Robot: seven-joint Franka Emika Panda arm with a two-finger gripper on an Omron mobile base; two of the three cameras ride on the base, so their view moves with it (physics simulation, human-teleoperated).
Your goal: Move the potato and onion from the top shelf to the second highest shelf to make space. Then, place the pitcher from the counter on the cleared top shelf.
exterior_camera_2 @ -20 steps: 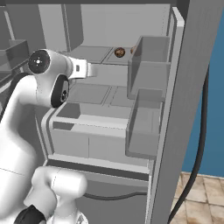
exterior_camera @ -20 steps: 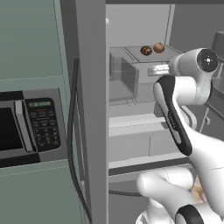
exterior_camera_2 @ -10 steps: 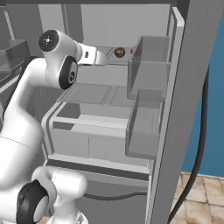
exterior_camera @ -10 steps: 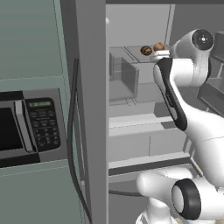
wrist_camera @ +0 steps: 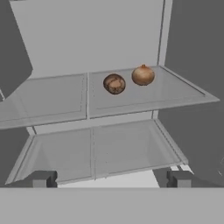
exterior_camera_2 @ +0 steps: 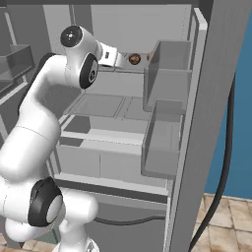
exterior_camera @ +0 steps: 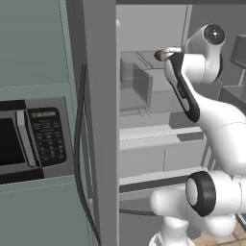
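Step one, reaching in: gripper (wrist_camera: 109, 178) jaws wide apart, holding nothing. Potato (wrist_camera: 114, 83) and onion (wrist_camera: 143, 75) sit just beside each other on the top shelf (wrist_camera: 175, 96), ahead of and above the jaws. Next I'd raise, advance, and centre the potato between the fingers.

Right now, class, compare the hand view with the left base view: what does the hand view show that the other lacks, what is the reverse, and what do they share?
Hand view's own: the onion beside the potato, slightly apart, with the open pincer low in front of them. Left base view's own: the microwave, a black fridge door handle and the white arm reaching into the fridge. Shared: the top shelf and a brown lump on it, likely the potato.
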